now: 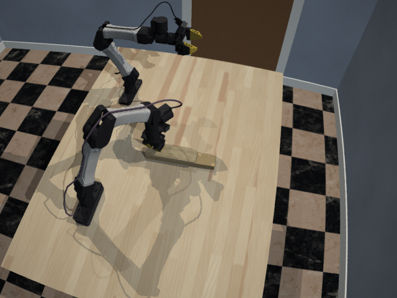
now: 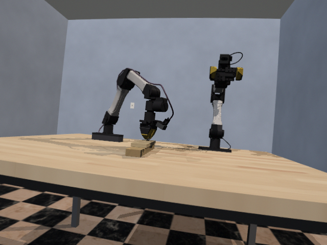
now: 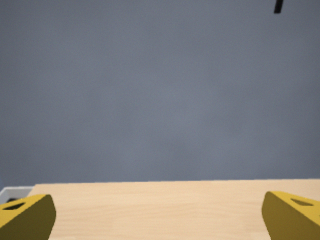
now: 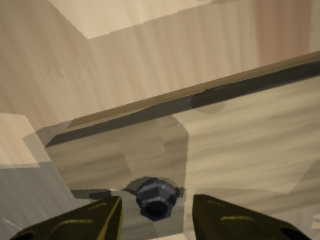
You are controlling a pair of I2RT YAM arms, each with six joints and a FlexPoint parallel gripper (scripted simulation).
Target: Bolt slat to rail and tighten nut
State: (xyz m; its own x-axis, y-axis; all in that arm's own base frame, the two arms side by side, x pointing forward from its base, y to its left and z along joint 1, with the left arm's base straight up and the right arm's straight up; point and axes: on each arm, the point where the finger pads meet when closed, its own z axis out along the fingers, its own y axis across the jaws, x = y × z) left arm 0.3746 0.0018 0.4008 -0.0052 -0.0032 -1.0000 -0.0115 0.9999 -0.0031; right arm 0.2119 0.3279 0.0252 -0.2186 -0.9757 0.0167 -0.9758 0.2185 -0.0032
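Observation:
The slat (image 1: 179,154) (image 2: 142,144) (image 4: 240,145) lies flat along the top of the rail (image 1: 206,159) (image 2: 134,152), whose bare end shows beyond it. The dark nut (image 4: 156,196) sits near one end of the slat, with a dark hollow in its middle. The bolt cannot be told apart there, nor whether the nut presses on the slat. My right gripper (image 4: 157,204) (image 1: 154,148) (image 2: 147,139) points down over this end, partly open, with a fingertip on either side of the nut and gaps between. My left gripper (image 3: 158,202) (image 1: 198,42) (image 2: 226,73) is wide open and empty, high up away from the slat.
The wooden table (image 1: 243,154) (image 2: 184,174) carries both arm bases. The left arm's base (image 1: 130,92) (image 2: 215,149) stands well apart from the rail, and the right arm's base (image 1: 88,205) (image 2: 107,137) stands on the rail's other side. Arm shadows fall around the rail.

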